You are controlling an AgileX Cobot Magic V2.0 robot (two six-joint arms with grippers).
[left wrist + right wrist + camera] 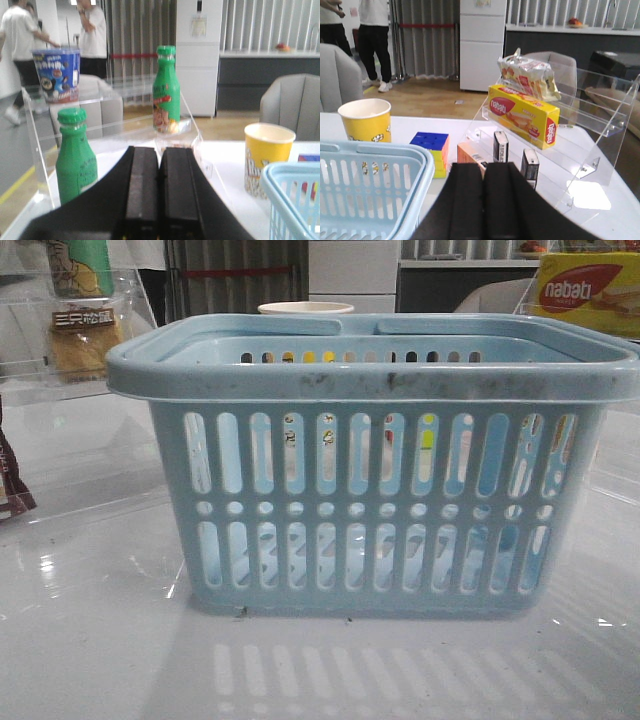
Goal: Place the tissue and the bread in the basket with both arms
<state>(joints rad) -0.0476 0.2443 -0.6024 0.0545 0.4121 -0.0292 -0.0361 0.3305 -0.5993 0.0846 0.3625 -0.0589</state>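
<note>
basket (370, 500) fills the foreground, bread (84, 340) sits on the far-left shelf; both the left gripper (160, 200) and right gripper (485, 210) are pinched together, so should open wide before reaching.

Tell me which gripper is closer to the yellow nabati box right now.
Right. The right gripper, fingers together, faces the nabati box on the clear stand just beyond it. The left gripper is at the other side, facing green bottles; the box is absent from its view.

Bright, even indoor light. The glossy table (90, 640) mirrors the basket (370, 490) and shows small glare spots. Behind the left pincer (160, 200), the people (20, 45) are blurred.
</note>
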